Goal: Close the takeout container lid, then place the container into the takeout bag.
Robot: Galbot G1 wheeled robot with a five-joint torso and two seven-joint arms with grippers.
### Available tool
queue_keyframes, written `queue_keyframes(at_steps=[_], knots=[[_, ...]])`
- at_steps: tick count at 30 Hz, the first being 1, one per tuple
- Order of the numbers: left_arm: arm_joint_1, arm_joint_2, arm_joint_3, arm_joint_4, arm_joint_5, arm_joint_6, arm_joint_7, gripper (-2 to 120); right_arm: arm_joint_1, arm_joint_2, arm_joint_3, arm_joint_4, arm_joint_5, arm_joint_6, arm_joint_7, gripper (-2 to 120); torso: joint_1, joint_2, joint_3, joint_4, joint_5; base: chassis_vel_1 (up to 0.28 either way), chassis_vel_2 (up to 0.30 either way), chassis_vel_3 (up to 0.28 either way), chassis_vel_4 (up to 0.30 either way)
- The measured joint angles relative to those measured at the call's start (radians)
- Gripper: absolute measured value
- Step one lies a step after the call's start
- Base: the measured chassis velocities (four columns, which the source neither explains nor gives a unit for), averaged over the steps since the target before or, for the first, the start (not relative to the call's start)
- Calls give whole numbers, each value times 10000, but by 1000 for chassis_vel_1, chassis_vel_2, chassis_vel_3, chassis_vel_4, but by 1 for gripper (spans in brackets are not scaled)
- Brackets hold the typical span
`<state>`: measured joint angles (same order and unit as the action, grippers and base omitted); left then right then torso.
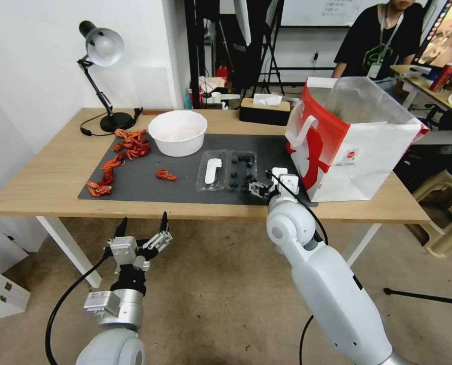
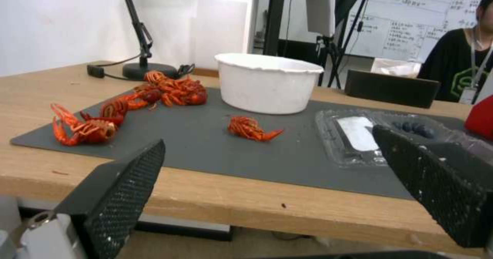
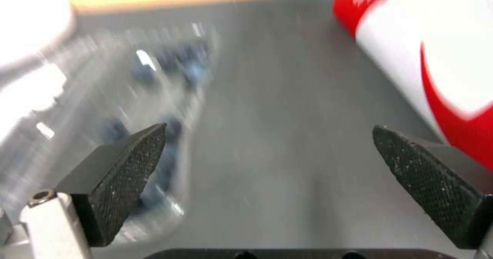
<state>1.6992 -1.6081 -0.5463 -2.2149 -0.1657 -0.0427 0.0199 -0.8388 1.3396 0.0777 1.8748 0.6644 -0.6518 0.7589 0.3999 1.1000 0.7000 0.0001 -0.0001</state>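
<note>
Wooden counter [image 1: 48,177], we see the takeout bag [image 1: 358,147] upright at its right end, takeout container [image 1: 227,171] lying open beside it on the dark mat [image 1: 150,177], lid [image 1: 212,172] flat, right tool [image 1: 265,188] spread, seemingly just right of the blueberry half, left tool [image 1: 141,228] spread below the counter edge.

White-shelled arms, black-fingered grippers.
Glossy white casings with round grey-capped joints; silver metal wrist blocks. Left gripper [image 1: 142,230], nearer than the table [image 1: 48,182] edge: tapered black fingers [image 2: 123,191] with fine cross-hatched pads, looping black cable. Right gripper [image 1: 260,188]: white bracket, matching textured fingers [image 3: 128,166], black cable along the forearm.
</note>
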Motion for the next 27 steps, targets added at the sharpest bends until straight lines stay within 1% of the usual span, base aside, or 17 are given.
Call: queue_keyframes(at_steps=[1,2,3,4,7,8,11,12,15,16,18,19,20,21,22,23,27], knots=[[0,0,-4,0,0,0,-1,100,-90,-7,40,164,-176,285,-246,100,1,0,0,1,1,0,0,0,0],[5,0,-18,0,0,5,-8,100,-270,-110,63,431,-415,903,-701,100,1,0,0,1,1,0,0,0,0],[7,1,-23,0,0,6,-9,100,-365,-173,65,574,-516,1153,-868,100,1,1,0,1,1,0,0,0,0],[7,1,-23,0,0,6,-9,100,-365,-173,65,574,-516,1153,-868,100,1,1,0,1,1,0,0,0,0],[5,1,-31,9,-2,19,-28,100,-1123,-676,150,1556,-1176,2288,-1992,100,0,0,-1,0,4,0,0,0,0],[5,1,-31,9,-2,19,-28,100,-1123,-676,150,1556,-1176,2288,-1992,100,0,0,-1,0,4,0,0,0,0],[-23,0,-18,40,-16,39,-84,100,-2388,-1472,629,2942,-2236,3424,-3141,100,0,0,-1,-1,3,0,0,0,0],[-23,0,-18,40,-16,39,-84,100,-2388,-1472,629,2942,-2236,3424,-3141,100,0,0,-1,-1,3,0,0,0,0],[-31,18,-7,70,-47,43,-192,100,-3956,-2077,1387,4204,-3276,4427,-3955,100,0,1,-2,-3,3,0,0,0,0],[-31,18,-7,70,-47,43,-192,100,-3956,-2077,1387,4204,-3276,4427,-3955,100,0,1,-2,-3,3,0,0,0,0],[-32,76,-9,70,-119,44,-283,100,-5196,-2298,1880,4960,-3910,4967,-4173,100,-1,1,-3,-2,1,0,0,0,0],[-32,76,-9,70,-119,44,-283,100,-5196,-2298,1880,4960,-3910,4967,-4173,100,-1,1,-3,-2,1,0,0,0,0],[-27,116,-9,70,-161,44,-334,100,-5862,-2329,2074,5222,-4406,5288,-4140,100,-1,1,-3,-5,1,0,0,0,0],[-19,151,-7,67,-176,43,-356,100,-6375,-2322,2191,5357,-4921,5585,-4035,100,-1,1,-3,-1,1,0,0,0,0],[-10,195,-11,62,-191,40,-375,100,-6881,-2283,2238,5408,-5469,5871,-3845,100,-1,1,-2,-2,1,0,0,0,0],[-10,195,-11,62,-191,40,-375,100,-6881,-2283,2238,5408,-5469,5871,-3845,100,-1,1,-2,-2,1,0,0,0,0],[8,264,-21,35,-206,23,-399,100,-7867,-2080,2105,5367,-6292,6440,-3373,100,-1,1,-2,-1,1,0,0,0,0]])
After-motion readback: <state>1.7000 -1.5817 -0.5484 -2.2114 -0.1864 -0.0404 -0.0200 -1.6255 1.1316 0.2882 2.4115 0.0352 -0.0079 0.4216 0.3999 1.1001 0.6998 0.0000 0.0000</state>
